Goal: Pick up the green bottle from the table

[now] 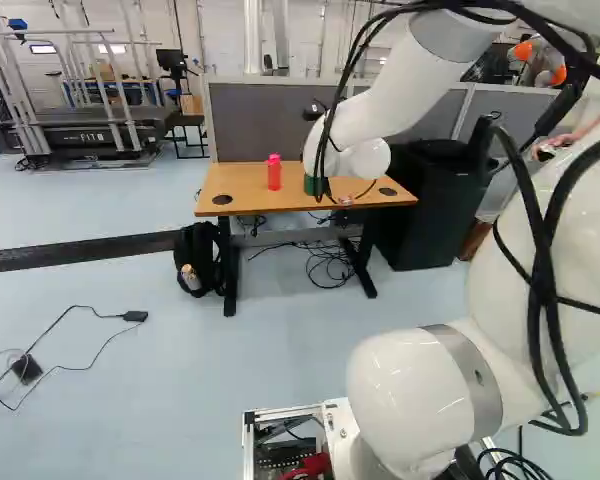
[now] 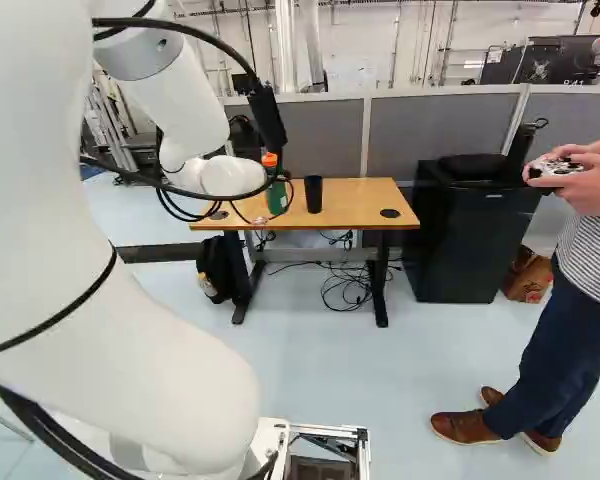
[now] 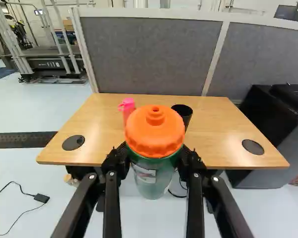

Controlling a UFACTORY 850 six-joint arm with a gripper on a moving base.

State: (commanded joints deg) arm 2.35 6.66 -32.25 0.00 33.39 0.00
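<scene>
- Clamped on the green bottle [image 3: 150, 176], the end effector [image 3: 155, 157] presses a finger to each side, below the orange cap [image 3: 155, 130], in the wrist view.
- The bottle hangs upright at the surface's near edge, its base seen against the floor in the wrist view.
- In the right base view, cap and green side show beside the white arm [image 2: 185, 115]; in the left base view, only a green sliver peeks past it.
- A pink bottle [image 1: 274, 173] stands left of the surface's middle, plain in the left base view, partly covered in the wrist view and hidden in the right base view.
- A black cup [image 2: 313, 194] stands near the middle of the surface, visible in the right base and wrist views, out of sight in the left.
- The wooden surface [image 2: 365, 198] bears dark round discs near its left edge [image 3: 73, 143] and near its right corner [image 3: 253, 147].
- Beneath its left end, a black backpack [image 1: 201, 256] sits on the floor; loose cables [image 1: 327, 268] lie farther right.
- Gray partitions [image 3: 149, 54] line the far edge, a black bin [image 2: 468, 245] stands off the right edge, and a treadmill [image 1: 85, 135] occupies the room's left.
</scene>
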